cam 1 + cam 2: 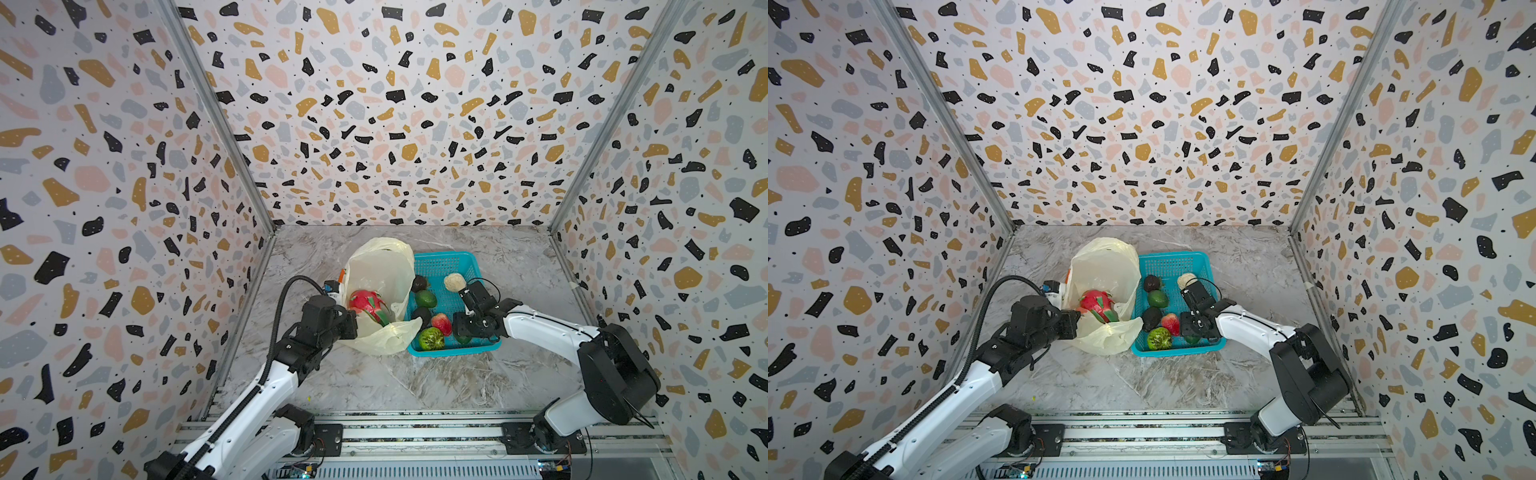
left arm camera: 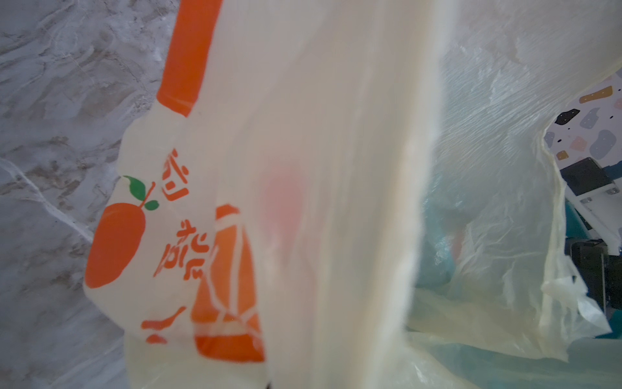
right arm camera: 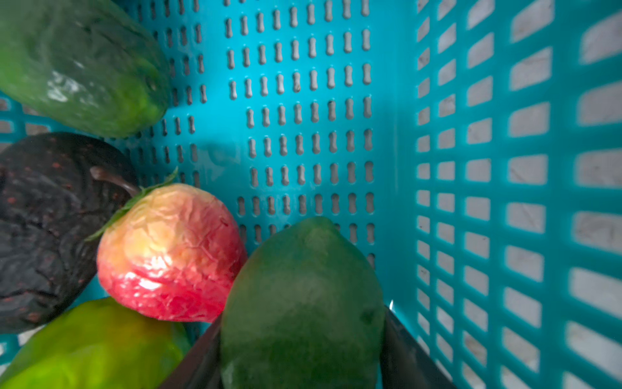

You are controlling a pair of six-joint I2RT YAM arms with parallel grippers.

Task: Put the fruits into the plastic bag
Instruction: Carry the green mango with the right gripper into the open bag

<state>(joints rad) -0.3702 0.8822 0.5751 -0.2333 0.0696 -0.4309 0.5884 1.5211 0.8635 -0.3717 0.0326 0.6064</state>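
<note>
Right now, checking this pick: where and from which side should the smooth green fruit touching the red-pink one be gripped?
Take the smooth green fruit across its broad middle, from above, where the right gripper flanks it: egg-shaped, widest there; the red-pink fruit touches one flank, the other faces the basket wall, free.

plastic bag: thin transl. crinkly film | basket: smooth plastic mesh | red-pink fruit: glossy, wrinkled | green fruit: matt
</note>
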